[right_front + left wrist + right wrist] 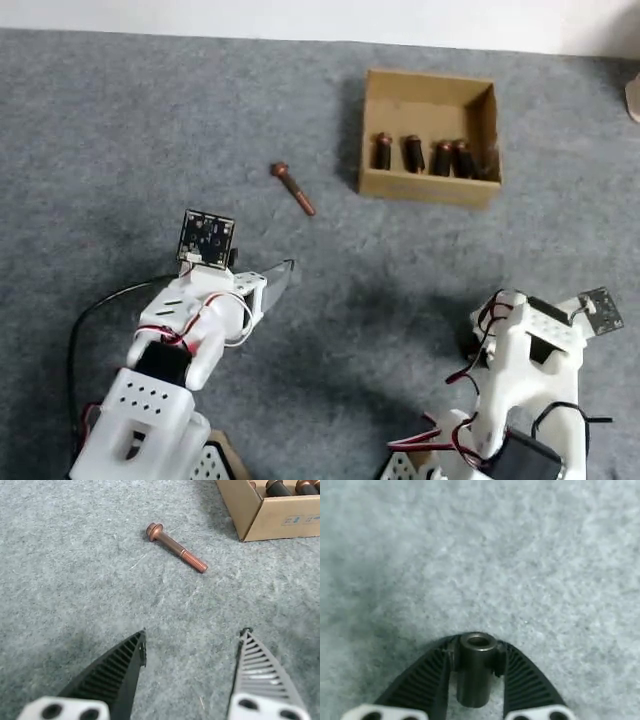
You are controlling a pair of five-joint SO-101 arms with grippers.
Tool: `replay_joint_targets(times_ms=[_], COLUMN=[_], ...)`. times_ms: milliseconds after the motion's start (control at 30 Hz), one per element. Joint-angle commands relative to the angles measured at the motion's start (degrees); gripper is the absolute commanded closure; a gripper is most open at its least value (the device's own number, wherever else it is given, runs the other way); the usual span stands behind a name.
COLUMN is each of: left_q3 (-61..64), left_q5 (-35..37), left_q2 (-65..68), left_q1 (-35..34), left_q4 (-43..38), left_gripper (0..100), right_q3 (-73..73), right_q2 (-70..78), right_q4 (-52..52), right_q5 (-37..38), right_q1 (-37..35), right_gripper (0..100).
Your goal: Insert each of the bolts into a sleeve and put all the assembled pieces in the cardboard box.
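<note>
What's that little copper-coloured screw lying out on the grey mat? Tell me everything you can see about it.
It is a bolt, copper-coloured and metallic-looking, with a round flanged head, a smooth shank and a threaded end. It lies flat on the grey carpet, with nothing fitted over it, its head farther from the arms. It sits beside the cardboard box, apart from it. Only the carpet touches it; the left arm's jaws stand open short of it.

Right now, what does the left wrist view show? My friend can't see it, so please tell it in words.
A copper-coloured bolt lies flat on grey carpet, ahead of the left arm's jaws, which stand wide apart and hold nothing. Farther off is a corner of the cardboard box with dark pieces inside.
</note>
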Motion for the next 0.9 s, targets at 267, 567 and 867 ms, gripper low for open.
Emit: replay_joint_targets(times_ms=[267, 567, 867], left_q3=[-12.0, -14.9, -16.7], left_q5=[0.2, 3.6, 7.1], left_q2=[-0.8, -0.8, -0.3], left_q1=[-2.8, -3.9, -5.4], left_q4=[13.6, 16.9, 17.2], left_gripper=[95, 89, 89], right_q3=[-3.9, -21.1, -38.8], right_q2=[0.3, 0.3, 0.4], right_q4=[9.4, 37.6, 49.3], right_q5=[2.9, 9.2, 14.2], right_q1=[-11.5, -11.2, -12.3], right_gripper=[99.4, 99.5, 99.5])
